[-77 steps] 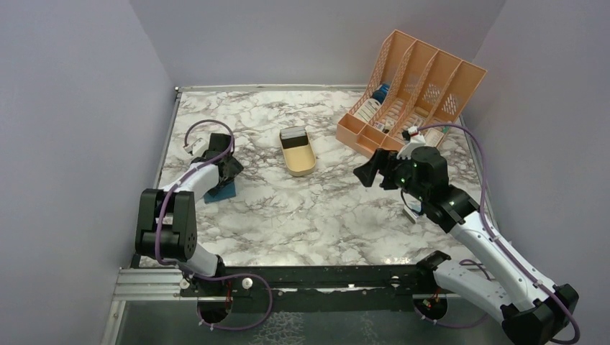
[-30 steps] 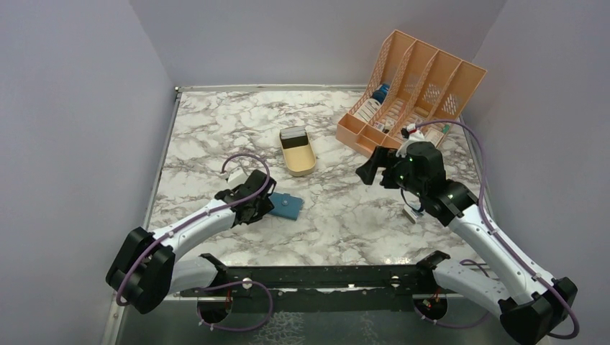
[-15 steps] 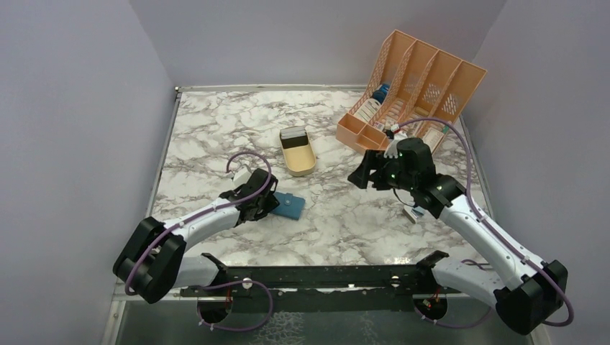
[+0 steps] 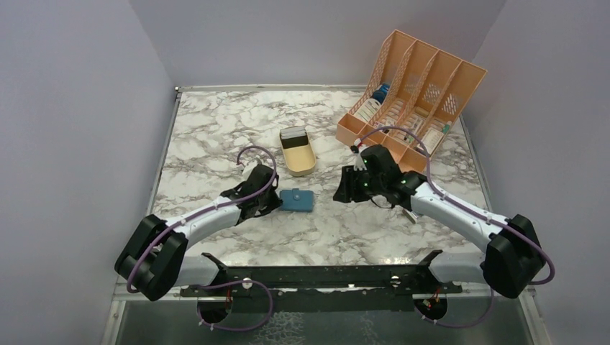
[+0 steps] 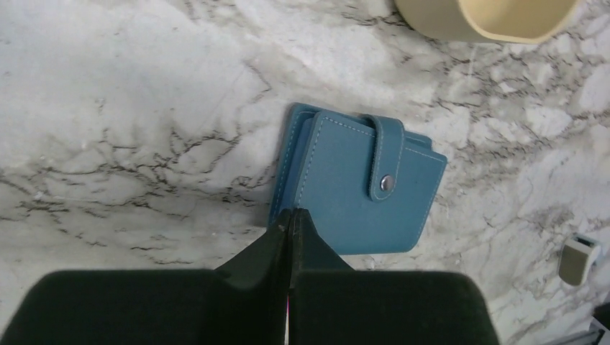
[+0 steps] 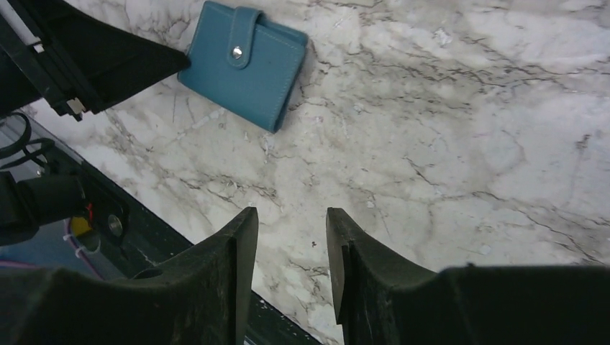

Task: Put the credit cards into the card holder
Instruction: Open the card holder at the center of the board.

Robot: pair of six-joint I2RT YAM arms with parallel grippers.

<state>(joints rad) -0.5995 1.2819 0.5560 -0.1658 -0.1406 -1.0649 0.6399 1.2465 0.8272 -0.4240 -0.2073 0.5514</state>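
Note:
The card holder (image 4: 296, 200) lies closed on the marble, teal-blue back up, its strap snapped (image 5: 385, 183). My left gripper (image 4: 270, 204) is shut with the holder's near-left edge (image 5: 360, 180) pinched between its fingers. To the holder's right my right gripper (image 4: 341, 191) hovers low over bare marble, open and holding nothing (image 6: 291, 215); its view shows the holder (image 6: 244, 63) at the upper left. Credit cards (image 4: 293, 138), one pale and one dark, lie in the tan tray.
The tan oval tray (image 4: 302, 169) sits just behind the holder. An orange slotted file rack (image 4: 413, 86) with items inside stands at the back right. A small pale object (image 4: 411, 213) lies under the right arm. The table's black front rail (image 6: 108, 215) runs close by.
The left gripper's jaws have shut on the holder's edge, and the holder has slid a little to the right. My right arm has swung left and down toward it, its jaws narrowing.

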